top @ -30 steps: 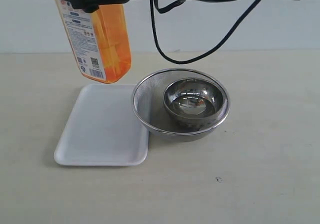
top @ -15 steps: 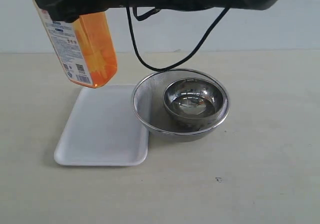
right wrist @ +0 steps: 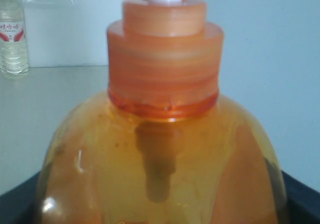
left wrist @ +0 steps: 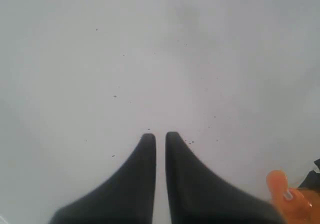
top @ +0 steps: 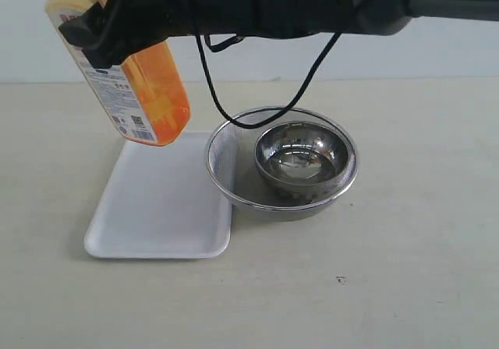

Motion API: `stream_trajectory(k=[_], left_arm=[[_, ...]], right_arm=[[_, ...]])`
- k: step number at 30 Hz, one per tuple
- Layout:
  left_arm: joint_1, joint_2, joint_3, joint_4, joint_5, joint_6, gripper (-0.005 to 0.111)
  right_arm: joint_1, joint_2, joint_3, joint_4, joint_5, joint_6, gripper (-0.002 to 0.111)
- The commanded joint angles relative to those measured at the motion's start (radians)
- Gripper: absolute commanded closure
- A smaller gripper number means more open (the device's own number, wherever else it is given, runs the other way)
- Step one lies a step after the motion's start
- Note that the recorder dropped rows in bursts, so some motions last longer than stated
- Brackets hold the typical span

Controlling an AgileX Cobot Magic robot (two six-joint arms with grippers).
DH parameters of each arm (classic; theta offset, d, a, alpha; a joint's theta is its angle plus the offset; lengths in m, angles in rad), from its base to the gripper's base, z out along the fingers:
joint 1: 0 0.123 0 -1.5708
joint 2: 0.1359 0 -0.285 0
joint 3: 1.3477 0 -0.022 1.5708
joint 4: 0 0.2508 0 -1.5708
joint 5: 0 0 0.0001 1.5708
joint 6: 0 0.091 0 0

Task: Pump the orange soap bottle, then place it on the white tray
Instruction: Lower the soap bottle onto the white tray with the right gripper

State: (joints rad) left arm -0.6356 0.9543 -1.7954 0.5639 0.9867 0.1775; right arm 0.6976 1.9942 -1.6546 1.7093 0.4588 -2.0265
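Table [top: 405, 287]: plain matte top, pale beige, runs the full width of the exterior view. One small dark speck [top: 340, 279] on it on the near side, right of centre; rest of the finish looks uniform. Wall [top: 437, 53] rises straight from the table's far edge: flat, pale bluish white. Light is soft and even, and shadows on the tabletop are faint and short. Right wrist view shows the same table and wall, with a clear plastic bottle [right wrist: 12, 31] with a red-and-white label standing upright at the back by the wall. Left wrist view shows the gripper's dark fingers, part of the orange bottle and, behind them, a pale grey-white surface [left wrist: 160, 59] with a few dark flecks; can't tell if it's wall or table.
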Motion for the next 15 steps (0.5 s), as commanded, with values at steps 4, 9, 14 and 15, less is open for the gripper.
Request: stream_trajectory(k=[4, 9, 14, 15], left_arm=[[-0.003, -0.005, 0.006, 0.001, 0.001, -0.012, 0.102], [-0.003, -0.005, 0.006, 0.001, 0.001, -0.012, 0.102], [-0.003, -0.005, 0.006, 0.001, 0.001, -0.012, 0.102], [-0.003, -0.005, 0.006, 0.001, 0.001, -0.012, 0.102]], right_arm=[[0.019, -0.027, -0.025, 0.035, 0.017, -0.062, 0.108], [0.019, -0.027, -0.025, 0.035, -0.051, -0.023, 0.108], [0.019, -0.027, -0.025, 0.035, -0.053, -0.015, 0.108], [0.019, -0.019, -0.025, 0.035, -0.053, -0.007, 0.108]])
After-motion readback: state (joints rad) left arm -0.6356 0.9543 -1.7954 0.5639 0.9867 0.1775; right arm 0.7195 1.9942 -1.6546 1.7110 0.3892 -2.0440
